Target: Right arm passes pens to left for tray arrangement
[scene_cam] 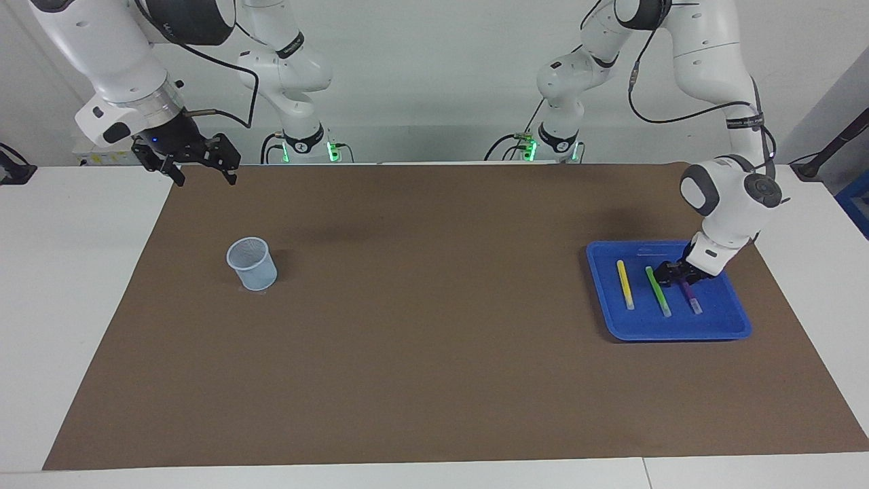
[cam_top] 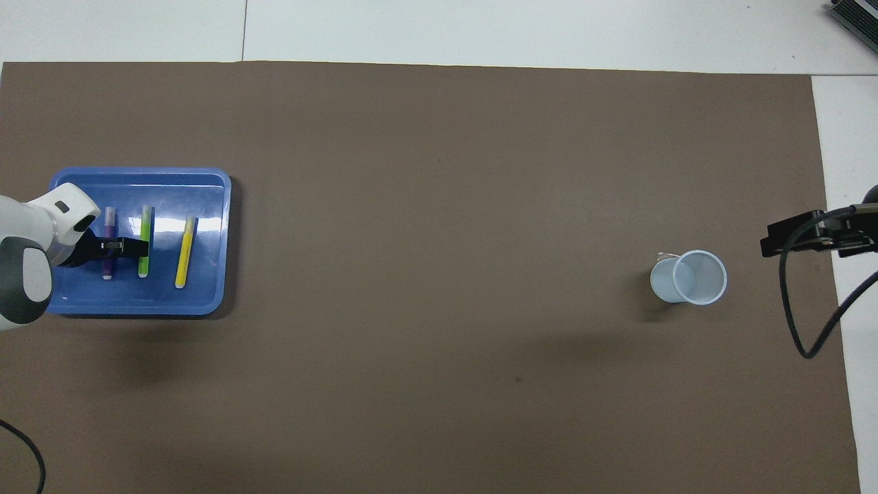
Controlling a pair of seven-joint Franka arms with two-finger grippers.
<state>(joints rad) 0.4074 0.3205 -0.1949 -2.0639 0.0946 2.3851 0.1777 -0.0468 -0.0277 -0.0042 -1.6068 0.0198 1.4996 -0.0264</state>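
Three pens [scene_cam: 657, 291] lay in the blue tray [scene_cam: 719, 329] under the left tool [scene_cam: 678, 274], fingers apart; the right tool [scene_cam: 201, 170] waited, fingers spread.

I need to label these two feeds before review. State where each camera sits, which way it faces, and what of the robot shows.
Facing view: high across the table, looking at the robots; both white arms show in part, cut off by the top edge, the left gripper over the shallow bright-blue plastic tray, the right gripper waiting raised.
Overhead view: high above the robots' end, looking steeply down; only the left gripper with its white wrist and the right gripper show.
Shared: tray, translucent pale-blue cup.
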